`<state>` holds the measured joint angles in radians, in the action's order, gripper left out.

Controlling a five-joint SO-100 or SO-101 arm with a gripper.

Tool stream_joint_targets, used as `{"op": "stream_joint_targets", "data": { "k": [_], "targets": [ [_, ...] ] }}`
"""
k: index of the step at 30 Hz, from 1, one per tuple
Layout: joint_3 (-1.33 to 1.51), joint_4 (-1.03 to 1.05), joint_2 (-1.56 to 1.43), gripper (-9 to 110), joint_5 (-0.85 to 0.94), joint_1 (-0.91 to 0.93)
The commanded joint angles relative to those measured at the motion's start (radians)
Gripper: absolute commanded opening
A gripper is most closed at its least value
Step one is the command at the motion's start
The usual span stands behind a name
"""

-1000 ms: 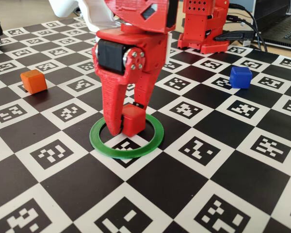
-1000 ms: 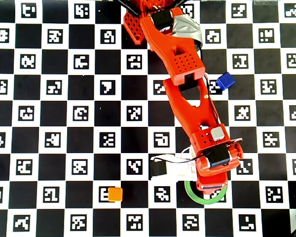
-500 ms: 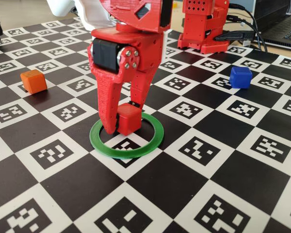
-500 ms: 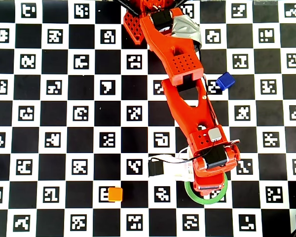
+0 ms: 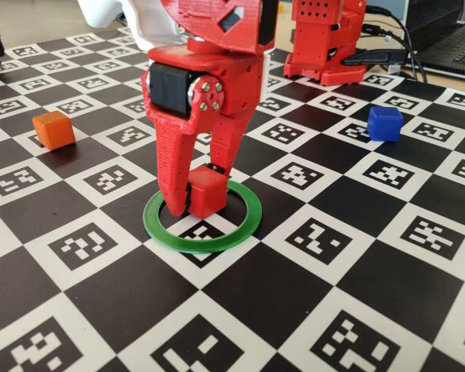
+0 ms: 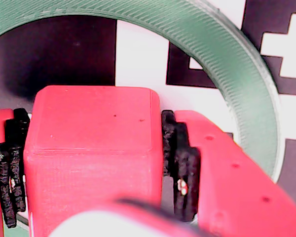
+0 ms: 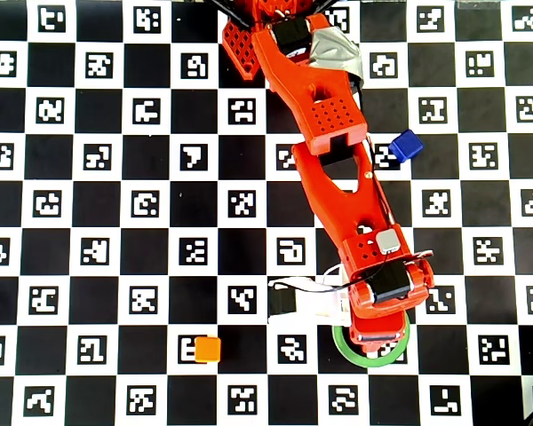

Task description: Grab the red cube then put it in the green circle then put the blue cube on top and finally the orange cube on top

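Gripper (image 5: 192,203) clamped tight on the red cube (image 5: 204,192), low inside the green circle (image 5: 244,225), not let go yet.

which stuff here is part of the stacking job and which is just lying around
Part of the job:
red cube, held between the fingers inside the ring
green ring
blue cube
orange cube

Just lying about:
checkered marker mat
laptop at the far right
cables behind the arm
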<state>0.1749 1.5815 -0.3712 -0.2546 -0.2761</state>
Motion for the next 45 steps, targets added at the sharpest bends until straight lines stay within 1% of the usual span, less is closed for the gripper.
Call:
{"op": "stream_joint_targets", "data": {
  "k": [1, 4, 6, 12, 26, 33, 38, 45],
  "targets": [
    [-0.097, -0.003, -0.038, 15, -0.003, -0.017],
    [-0.107, 0.005, -0.032, 24, -0.008, -0.018],
    [-0.12, 0.011, -0.028, 32, -0.014, -0.018],
    [-0.143, 0.029, -0.021, 40, -0.018, -0.02],
    [-0.238, 0.129, -0.028, 50, -0.034, -0.014],
    [-0.225, 0.175, -0.098, 51, -0.032, -0.018],
    [-0.17, 0.202, -0.181, 52, -0.018, -0.017],
    [0.057, 0.193, -0.379, 52, 0.003, 0.031]
  ]
}}
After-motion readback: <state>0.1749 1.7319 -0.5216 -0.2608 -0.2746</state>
